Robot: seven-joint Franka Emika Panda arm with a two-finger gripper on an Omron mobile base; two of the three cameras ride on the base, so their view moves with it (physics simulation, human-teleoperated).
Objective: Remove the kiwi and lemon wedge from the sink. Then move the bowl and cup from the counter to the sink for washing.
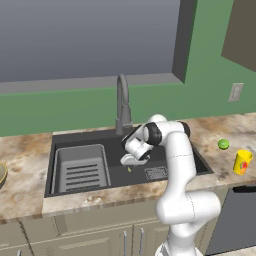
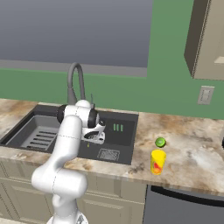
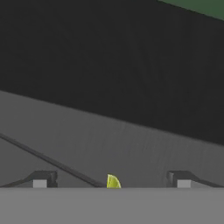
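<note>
1. One round tan-gold bowl (image 1: 1, 173), cut off at far left edge of beige-and-brown marbled stone counter (image 1: 25, 165).
2. One wide dark grey rectangular sink (image 1: 90, 137), with one grey ribbed rack insert (image 1: 80, 170) on left, one grey gooseneck faucet (image 1: 122, 102) behind, one square drain (image 1: 155, 173) on floor.
3. One two-finger gripper (image 3: 111, 178) lowered into basin, released and spread wide, empty.
4. One tiny pale-yellow lemon wedge (image 3: 113, 181) on sink floor, midway between fingertips (image 3: 40, 179), untouched.
5. One small bright-green kiwi (image 1: 223, 144) on counter right of sink.
6. One small yellow cylindrical cup (image 1: 242, 162) with red mark, upright, just beside kiwi, nearer counter's front edge.
</note>
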